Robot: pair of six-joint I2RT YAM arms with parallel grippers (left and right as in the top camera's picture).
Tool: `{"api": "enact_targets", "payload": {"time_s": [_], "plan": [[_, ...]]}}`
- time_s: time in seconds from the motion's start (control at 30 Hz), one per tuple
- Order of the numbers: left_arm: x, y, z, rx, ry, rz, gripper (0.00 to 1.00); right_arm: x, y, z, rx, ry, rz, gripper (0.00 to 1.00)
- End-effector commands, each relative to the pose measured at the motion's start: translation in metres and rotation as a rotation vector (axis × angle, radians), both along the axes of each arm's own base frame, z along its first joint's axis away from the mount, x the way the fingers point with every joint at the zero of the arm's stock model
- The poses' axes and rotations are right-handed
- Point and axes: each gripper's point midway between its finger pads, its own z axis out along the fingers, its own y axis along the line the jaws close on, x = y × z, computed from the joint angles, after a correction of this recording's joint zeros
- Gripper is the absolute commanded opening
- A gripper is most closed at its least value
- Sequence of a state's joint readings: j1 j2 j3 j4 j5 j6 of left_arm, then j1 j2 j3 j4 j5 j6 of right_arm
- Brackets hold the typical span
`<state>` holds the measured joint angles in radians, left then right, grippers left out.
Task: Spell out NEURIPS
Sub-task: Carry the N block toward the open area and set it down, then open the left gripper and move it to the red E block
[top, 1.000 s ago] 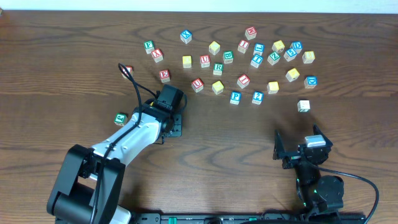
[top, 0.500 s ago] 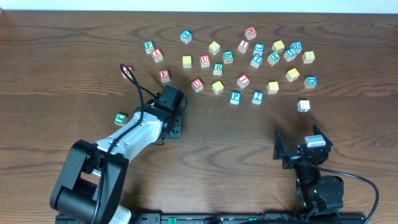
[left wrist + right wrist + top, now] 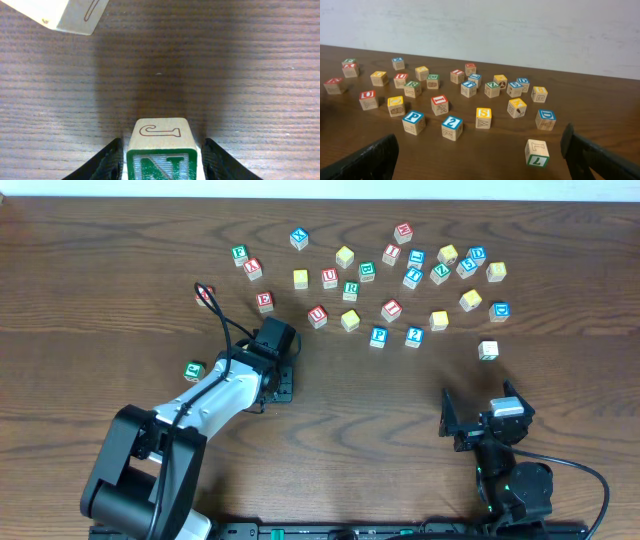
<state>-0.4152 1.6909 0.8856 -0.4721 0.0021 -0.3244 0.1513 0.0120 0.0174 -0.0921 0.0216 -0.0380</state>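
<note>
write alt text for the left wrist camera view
A small wooden cube with a green N on its front sits on the dark wooden table between the left gripper's black fingers, a thin gap on each side. Another pale wooden cube shows at top left.

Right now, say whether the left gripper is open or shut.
Open: the left gripper shows narrow gaps on both sides of the N block.
</note>
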Motion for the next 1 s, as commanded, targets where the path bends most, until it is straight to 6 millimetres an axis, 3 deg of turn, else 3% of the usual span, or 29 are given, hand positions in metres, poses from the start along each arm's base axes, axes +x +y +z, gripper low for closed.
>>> {"api": "enact_targets", "payload": {"time_s": [0.0, 0.27, 0.47, 0.7, 0.97], "plan": [[0.012, -0.008, 0.022, -0.030, -0.057, -0.023, 0.51, 0.000, -0.003, -0.001, -0.012, -0.002, -0.011, 0.99], [0.014, -0.010, 0.060, -0.064, -0.139, -0.041, 0.53, 0.000, -0.003, -0.001, -0.012, -0.002, -0.011, 0.99], [0.014, -0.010, 0.111, -0.098, -0.241, -0.063, 0.66, 0.000, -0.003, -0.001, -0.012, -0.002, -0.011, 0.99], [0.012, -0.008, 0.174, -0.127, -0.343, -0.087, 0.73, 0.000, -0.003, -0.001, -0.012, -0.002, -0.011, 0.99], [0.029, -0.005, 0.215, -0.108, -0.440, -0.068, 0.74, 0.000, -0.003, -0.001, -0.012, -0.002, -0.011, 0.99]]}}
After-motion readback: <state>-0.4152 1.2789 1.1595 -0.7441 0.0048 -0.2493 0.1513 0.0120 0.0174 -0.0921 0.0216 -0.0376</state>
